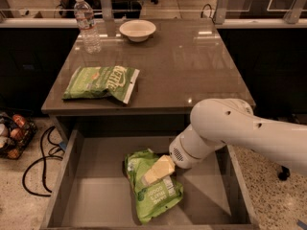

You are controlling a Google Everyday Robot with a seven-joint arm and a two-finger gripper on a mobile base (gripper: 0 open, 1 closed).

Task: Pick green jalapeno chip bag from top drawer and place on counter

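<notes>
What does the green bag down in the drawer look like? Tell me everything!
The green jalapeno chip bag is bright green, shiny and crinkly like foil, and puffy with air. A white label panel with small print faces up. It lies flat on the grey floor of the open top drawer, near the middle, turned a little slantwise, away from the side walls. The robot's yellowish pincer sits over its upper part and seems to touch it. Nothing else is in contact with it.

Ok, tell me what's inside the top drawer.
The drawer holds a green chip bag, with the gripper over its upper part. The arm hides the drawer's back right corner, and the gripper hides the bag beneath it.
</notes>
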